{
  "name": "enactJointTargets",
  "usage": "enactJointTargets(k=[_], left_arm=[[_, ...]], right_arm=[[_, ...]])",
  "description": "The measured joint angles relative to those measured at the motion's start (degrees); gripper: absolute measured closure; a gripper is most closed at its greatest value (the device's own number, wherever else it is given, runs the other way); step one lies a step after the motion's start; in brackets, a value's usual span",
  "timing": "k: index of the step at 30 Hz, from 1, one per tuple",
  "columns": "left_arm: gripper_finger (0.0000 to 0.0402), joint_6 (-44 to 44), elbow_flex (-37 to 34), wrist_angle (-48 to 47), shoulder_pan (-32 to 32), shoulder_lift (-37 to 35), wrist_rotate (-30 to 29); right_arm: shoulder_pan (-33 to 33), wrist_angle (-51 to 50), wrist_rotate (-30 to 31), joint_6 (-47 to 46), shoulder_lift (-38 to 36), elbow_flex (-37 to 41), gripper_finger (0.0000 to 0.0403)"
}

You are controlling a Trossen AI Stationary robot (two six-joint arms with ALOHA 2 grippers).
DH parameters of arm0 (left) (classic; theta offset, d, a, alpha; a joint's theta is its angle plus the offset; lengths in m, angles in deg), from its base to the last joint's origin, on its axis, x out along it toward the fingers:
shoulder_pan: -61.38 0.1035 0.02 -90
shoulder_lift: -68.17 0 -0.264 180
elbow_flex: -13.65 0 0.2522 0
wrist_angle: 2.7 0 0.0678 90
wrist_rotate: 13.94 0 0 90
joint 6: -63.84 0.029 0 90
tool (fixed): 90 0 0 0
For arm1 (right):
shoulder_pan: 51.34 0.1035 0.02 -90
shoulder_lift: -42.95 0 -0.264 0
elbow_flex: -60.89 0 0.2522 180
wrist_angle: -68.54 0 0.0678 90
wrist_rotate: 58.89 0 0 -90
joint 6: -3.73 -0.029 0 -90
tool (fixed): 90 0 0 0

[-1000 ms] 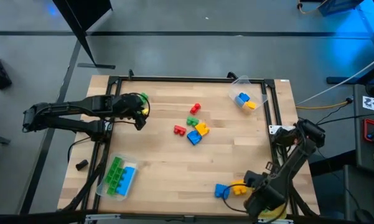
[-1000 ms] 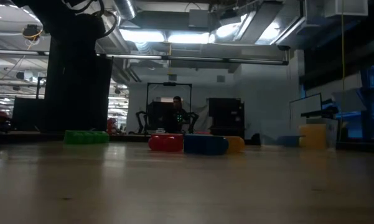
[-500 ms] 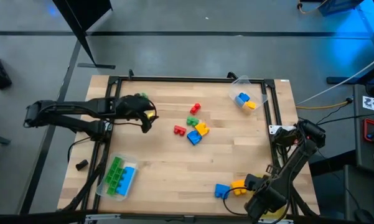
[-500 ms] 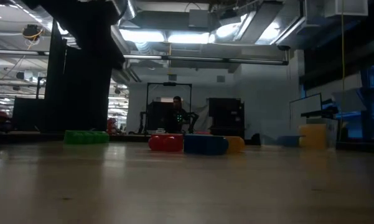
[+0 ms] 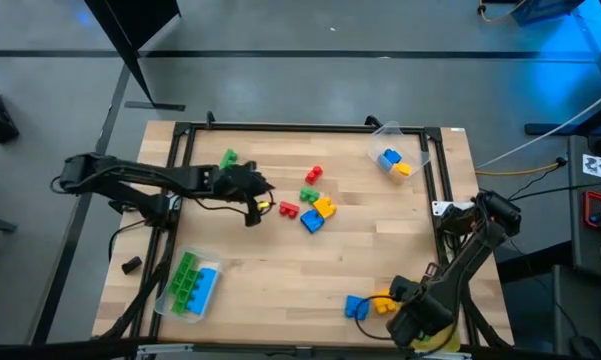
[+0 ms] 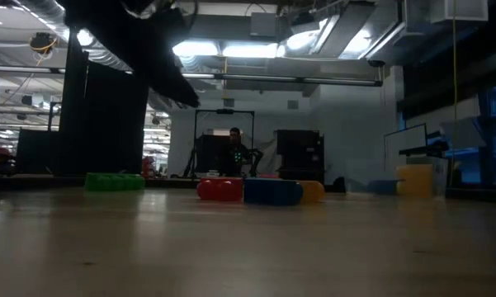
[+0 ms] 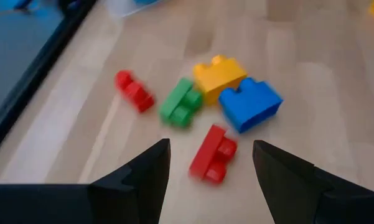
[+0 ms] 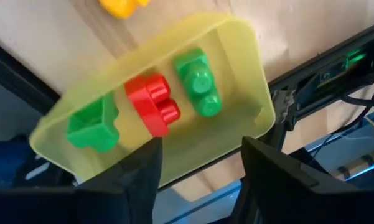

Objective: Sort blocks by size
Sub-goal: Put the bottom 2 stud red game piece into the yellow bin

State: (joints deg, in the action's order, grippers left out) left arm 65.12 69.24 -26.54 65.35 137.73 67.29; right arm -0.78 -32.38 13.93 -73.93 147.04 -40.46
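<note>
Several blocks lie loose mid-table: a red one [image 5: 288,210] nearest my left gripper, a green one [image 5: 309,194], a yellow one [image 5: 325,207], a blue one [image 5: 312,222] and another red one [image 5: 314,174]. My left gripper [image 7: 210,149] hovers open over the table, tilted down, with the near red block [image 7: 213,154] just ahead between its fingers' lines. My right gripper [image 8: 200,148] stands open above the yellow tray [image 8: 236,37] at the near right corner. In that tray lie two green blocks [image 8: 199,81] and a red one [image 8: 152,102].
A lone green block [image 5: 228,158] lies at the far left. A clear tray [image 5: 192,283] with green and blue blocks sits near left; another clear tray [image 5: 395,160] with blue and yellow blocks sits far right. A blue block [image 5: 356,306] and a yellow block [image 5: 382,301] lie beside the right arm.
My left gripper has swung from the far left toward the table's right, to the loose blocks in the middle, sinking a little and rolling its wrist. The lone green block that it stood over now shows uncovered. The right arm has stayed in place.
</note>
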Motion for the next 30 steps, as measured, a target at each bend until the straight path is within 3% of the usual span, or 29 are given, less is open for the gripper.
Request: enactJointTargets(k=[11,20,30], left_arm=[[0.0188,8.89,0.0,14.77,0.17,16.49,1.55],[0.0188,9.68,0.0,16.6,2.94,25.15,1.83],[0.0189,7.51,0.28,18.16,5.27,29.31,8.39]], right_arm=[[-5.05,-0.89,10.27,9.37,-0.11,-3.31,0.0183],[-9.49,-0.65,14.45,17.85,-0.11,-4.0,0.0183],[-13.53,1.03,16.82,24.01,-0.11,-4.0,0.0183]])
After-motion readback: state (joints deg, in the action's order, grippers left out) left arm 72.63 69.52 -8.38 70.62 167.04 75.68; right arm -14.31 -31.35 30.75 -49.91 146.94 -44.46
